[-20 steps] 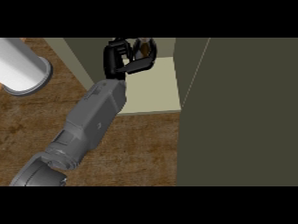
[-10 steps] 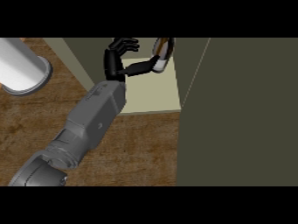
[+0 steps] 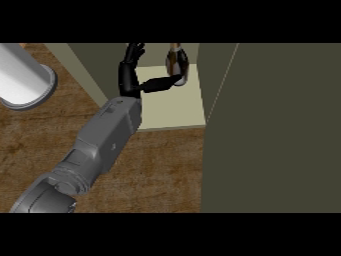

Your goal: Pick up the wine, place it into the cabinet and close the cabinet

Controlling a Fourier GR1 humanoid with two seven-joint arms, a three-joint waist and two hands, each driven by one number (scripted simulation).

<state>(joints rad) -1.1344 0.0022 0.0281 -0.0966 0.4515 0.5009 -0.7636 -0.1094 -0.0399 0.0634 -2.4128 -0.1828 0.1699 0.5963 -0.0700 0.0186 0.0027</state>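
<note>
The wine bottle [image 3: 176,61] stands upright on the pale shelf of the cabinet [image 3: 174,107], at the top of the head view. My left hand [image 3: 131,79] is inside the cabinet just left of the bottle. Its fingers [image 3: 134,51] point straight up and the thumb [image 3: 162,83] stretches right towards the bottle's base. I cannot tell whether the thumb touches it. The hand is open and holds nothing. The cabinet door [image 3: 291,125] stands open as a dark panel filling the right side. My right hand does not show.
A large white cylinder [image 3: 14,75] lies at the upper left over the wooden counter [image 3: 154,170]. The cabinet's left wall [image 3: 92,70] runs close beside my forearm.
One second ago the hand was curled round the bottle. The fingers have since straightened and moved left off it, leaving the bottle standing on the shelf.
</note>
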